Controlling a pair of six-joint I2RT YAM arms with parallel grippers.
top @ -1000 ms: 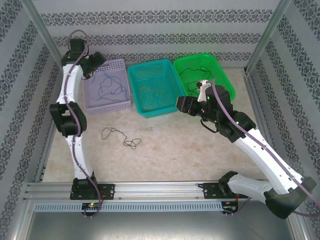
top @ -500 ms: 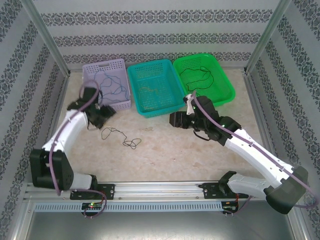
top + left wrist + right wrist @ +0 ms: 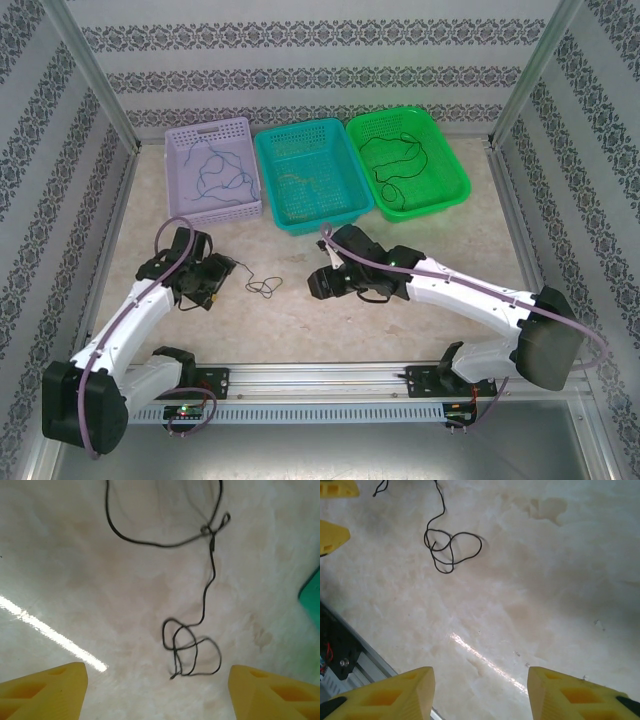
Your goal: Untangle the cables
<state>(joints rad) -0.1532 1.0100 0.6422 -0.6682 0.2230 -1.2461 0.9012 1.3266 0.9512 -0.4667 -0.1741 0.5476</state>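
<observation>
Your left gripper (image 3: 215,275) sits low over the table (image 3: 400,330) near its left edge, fingers spread wide with nothing between them (image 3: 157,692). Your right gripper (image 3: 322,283), nearer the table's middle, faces it, also spread and empty (image 3: 480,695). The black cable (image 3: 262,285) lies flat on the table between the two. In both wrist views its small tangle of loops (image 3: 192,652) (image 3: 451,547) lies ahead of the fingertips, clear of them. Along the far edge stand three baskets:

- a purple basket (image 3: 220,212) holding a blue cable (image 3: 222,175)
- a teal basket (image 3: 322,222)
- a green basket (image 3: 432,205) holding a second black cable (image 3: 395,155)
</observation>
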